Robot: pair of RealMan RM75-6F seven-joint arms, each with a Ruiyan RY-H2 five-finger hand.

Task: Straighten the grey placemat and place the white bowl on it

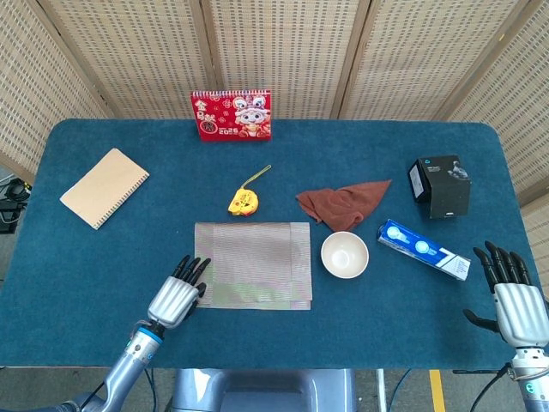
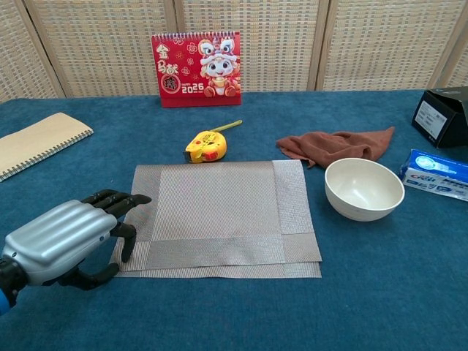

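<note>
The grey placemat (image 1: 253,263) (image 2: 219,216) lies at the table's front middle, in two layers, with the lower one's edge showing along the front. The white bowl (image 1: 345,254) (image 2: 363,188) stands empty just right of the mat, off it. My left hand (image 1: 175,296) (image 2: 69,236) is down at the mat's front left corner, fingers spread and holding nothing. My right hand (image 1: 517,300) stays at the table's front right edge, fingers apart and empty; only the head view shows it.
A yellow tape measure (image 1: 243,200) lies just behind the mat. A brown cloth (image 1: 343,201) is behind the bowl. A blue and white box (image 1: 424,248) and a black box (image 1: 440,185) sit to the right. A notebook (image 1: 104,186) lies far left, a red calendar (image 1: 231,114) at the back.
</note>
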